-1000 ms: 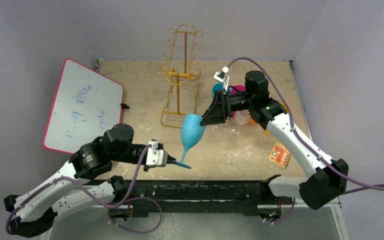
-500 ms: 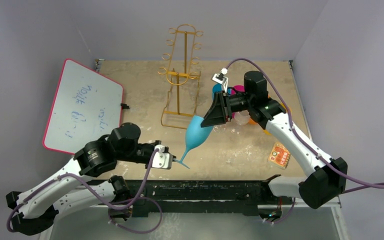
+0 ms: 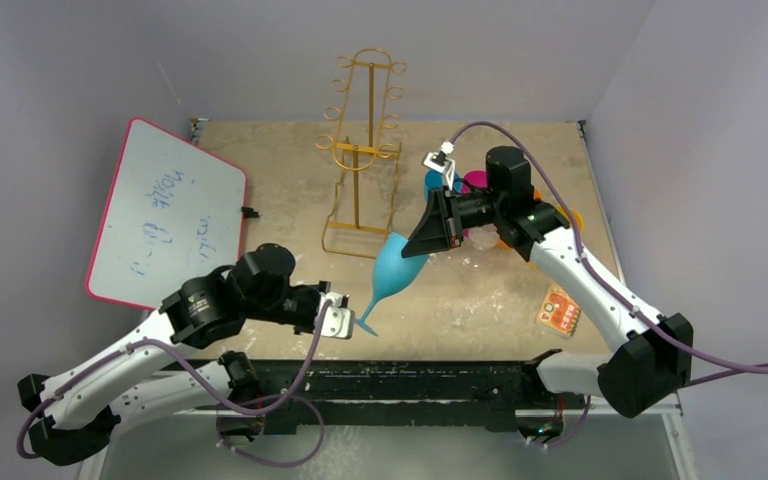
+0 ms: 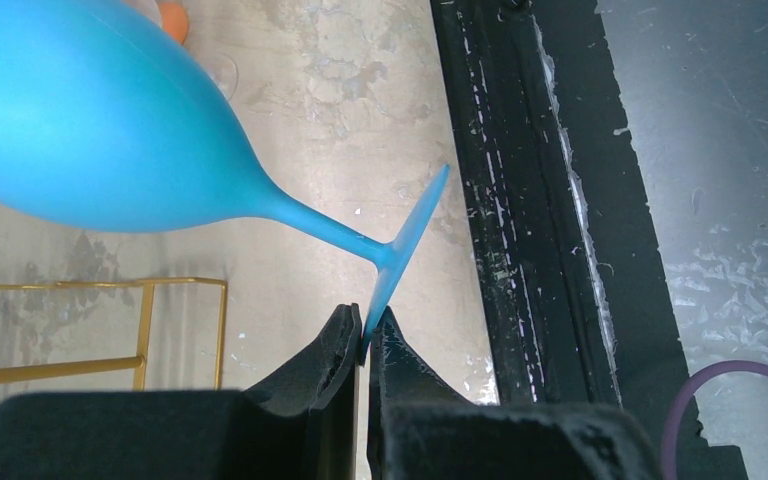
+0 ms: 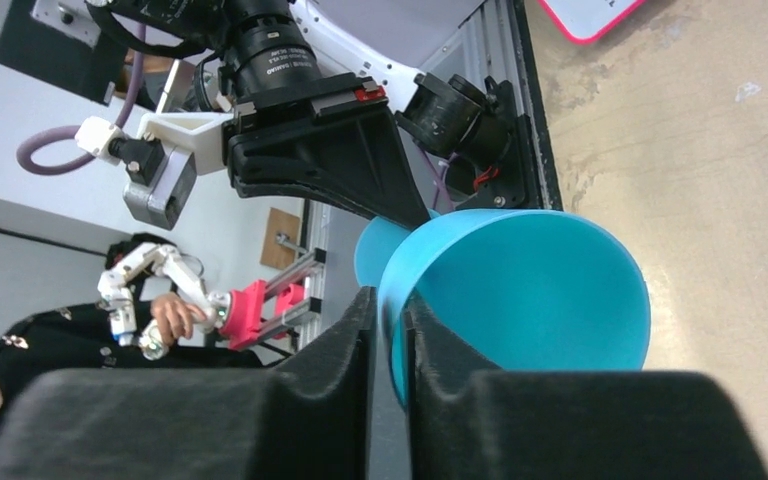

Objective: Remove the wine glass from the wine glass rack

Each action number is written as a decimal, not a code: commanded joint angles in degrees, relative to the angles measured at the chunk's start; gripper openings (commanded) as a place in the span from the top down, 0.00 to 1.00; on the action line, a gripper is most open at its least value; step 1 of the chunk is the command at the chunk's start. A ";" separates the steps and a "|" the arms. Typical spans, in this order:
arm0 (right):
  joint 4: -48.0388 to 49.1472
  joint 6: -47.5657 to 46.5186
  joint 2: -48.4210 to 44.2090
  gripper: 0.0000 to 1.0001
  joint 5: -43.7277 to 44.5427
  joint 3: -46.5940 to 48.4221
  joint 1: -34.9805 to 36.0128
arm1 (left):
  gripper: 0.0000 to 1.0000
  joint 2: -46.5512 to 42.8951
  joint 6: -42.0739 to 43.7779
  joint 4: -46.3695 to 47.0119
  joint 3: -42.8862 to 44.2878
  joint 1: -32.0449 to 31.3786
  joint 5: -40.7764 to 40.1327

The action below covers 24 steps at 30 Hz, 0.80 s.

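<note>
Wine glass point(image 3: 396, 264): held tilted, clear of the wine glass rack point(image 3: 360, 160), just in front of its base.
Left end effector point(image 4: 366, 338): clamped on the foot's edge.
Right end effector point(image 5: 388, 312): pinched narrowly on the bowl's rim.
Progress: removal judged done; setting down remains.

glass point(image 4: 110, 130): bowl cut off by top & left edges in L wrist view; stem hidden behind bowl in R wrist view.
rack point(image 4: 90, 285): only base corner in L wrist view, rest off-frame.
whiteboard point(image 3: 165, 215): writing unreadable.
cups point(image 3: 477, 181): partly behind right arm point(image 3: 580, 275); count unclear.
card point(image 3: 559, 308): print too small.
</note>
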 commanded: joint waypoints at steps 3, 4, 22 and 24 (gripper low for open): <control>-0.30 0.18 -1.96 0.98 -1.90 0.00 1.39 | 1.00 -0.17 -0.72 2.04 -0.70 0.45 -3.55; -0.27 0.19 -1.86 1.00 -1.75 -0.08 1.40 | 1.00 -0.46 -1.16 2.24 -1.05 0.40 -3.21; 0.14 -0.03 -1.51 1.00 0.62 -0.52 1.41 | 0.68 -3.23 -6.06 4.10 -3.75 0.41 2.44; 0.37 0.03 -1.28 1.00 0.70 -0.28 1.41 | 0.67 -2.40 -5.64 2.80 -3.09 0.43 2.60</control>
